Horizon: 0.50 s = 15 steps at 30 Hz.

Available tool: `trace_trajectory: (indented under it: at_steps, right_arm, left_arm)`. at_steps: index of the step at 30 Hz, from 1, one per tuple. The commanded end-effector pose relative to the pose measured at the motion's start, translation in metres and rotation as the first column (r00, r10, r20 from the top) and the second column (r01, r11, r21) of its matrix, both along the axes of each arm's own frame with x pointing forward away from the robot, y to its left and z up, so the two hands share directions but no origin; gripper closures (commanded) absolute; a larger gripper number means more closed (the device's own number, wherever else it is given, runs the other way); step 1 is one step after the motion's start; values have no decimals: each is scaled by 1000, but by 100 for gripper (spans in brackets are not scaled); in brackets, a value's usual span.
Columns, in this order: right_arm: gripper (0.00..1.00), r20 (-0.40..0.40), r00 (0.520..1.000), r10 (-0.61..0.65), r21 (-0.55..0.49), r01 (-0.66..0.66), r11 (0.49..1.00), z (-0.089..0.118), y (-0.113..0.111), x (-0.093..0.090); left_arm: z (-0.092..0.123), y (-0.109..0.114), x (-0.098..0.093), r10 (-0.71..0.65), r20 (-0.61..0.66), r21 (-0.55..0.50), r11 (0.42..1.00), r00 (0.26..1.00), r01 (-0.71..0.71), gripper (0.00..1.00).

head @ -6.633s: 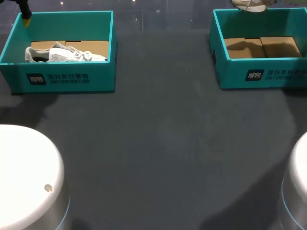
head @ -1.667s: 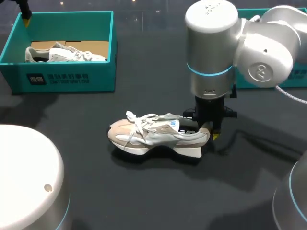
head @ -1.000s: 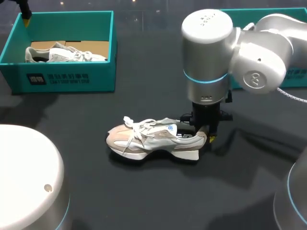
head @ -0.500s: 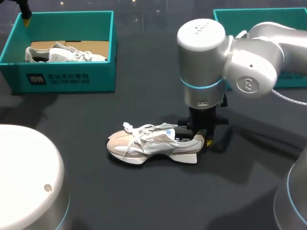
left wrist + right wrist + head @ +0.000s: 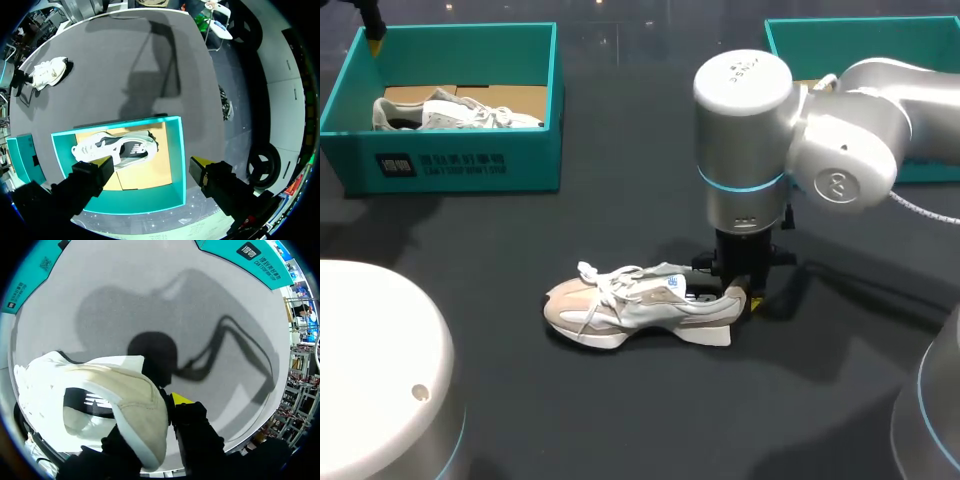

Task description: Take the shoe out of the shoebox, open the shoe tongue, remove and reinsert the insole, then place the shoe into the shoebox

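Observation:
A beige and grey shoe (image 5: 640, 305) lies upright on the dark table, toe to the left, laces loose. My right gripper (image 5: 742, 295) comes straight down on its heel and is shut on the heel collar; in the right wrist view the heel (image 5: 132, 400) sits between the fingers, one yellow tip (image 5: 181, 399) outside it. The right shoebox (image 5: 840, 25) stands at the far right. My left gripper (image 5: 152, 162) hangs open above the left shoebox (image 5: 175, 165), over a white shoe (image 5: 115, 148).
The teal left shoebox (image 5: 450, 165) with its white shoe (image 5: 450, 110) stands at the far left, my left gripper (image 5: 372, 28) at its back corner. Bare table lies around the beige shoe. My arms' white bases (image 5: 380, 380) fill the near corners.
My right arm has carried the beige shoe a long way toward the table's front and set it lower, still gripping the heel. The left arm has not moved.

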State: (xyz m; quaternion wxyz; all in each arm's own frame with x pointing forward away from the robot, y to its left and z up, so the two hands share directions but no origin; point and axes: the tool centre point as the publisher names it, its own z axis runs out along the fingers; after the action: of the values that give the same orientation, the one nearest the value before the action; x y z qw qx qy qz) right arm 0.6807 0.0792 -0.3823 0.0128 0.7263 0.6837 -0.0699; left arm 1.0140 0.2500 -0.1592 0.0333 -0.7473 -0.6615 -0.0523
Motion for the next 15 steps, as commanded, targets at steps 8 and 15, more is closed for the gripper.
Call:
trace_trajectory:
  at_steps: [8,15]
  right_arm:
    - [7,44,999,4,34,-6,999,18,0,-7]
    - [0,91,996,21,111,-31,993,62,0,-7]
  left_arm:
    - [0,0,-1,-1,2,1,1000,1000,1,0]
    - [0,0,-1,-1,2,1,1000,1000,1,0]
